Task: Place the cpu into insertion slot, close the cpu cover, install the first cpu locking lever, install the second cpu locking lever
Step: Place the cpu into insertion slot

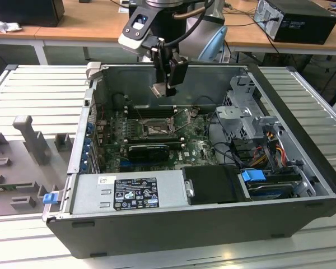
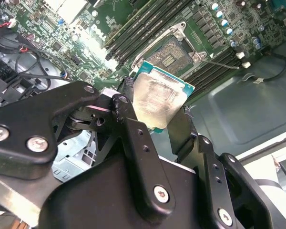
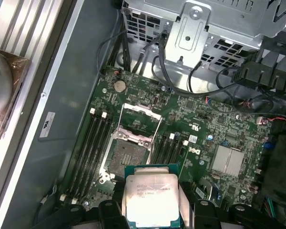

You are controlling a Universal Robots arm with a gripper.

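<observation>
Now the cpu [image 1: 159, 89] hangs in the gripper [image 1: 167, 91] over the open case [image 1: 213, 221].

Both fingers are pinched on opposite edges of the cpu, with its pale metal face bared in both wrist views [image 2: 157, 98] [image 3: 151, 196]. It is held in the air, clear of the green board [image 1: 199, 148], above the stretch of board near the case's far wall in the exterior view. The slot [image 3: 126, 157] lies bare on the board below, its dark centre uncovered, with long black memory slots [image 3: 93, 143] running along both of its sides. The cover [image 3: 133, 139] stands swung up from one edge of the slot, not down over it. In the second wrist view the slot [image 2: 169, 55] shows just past the chip's far edge.
</observation>
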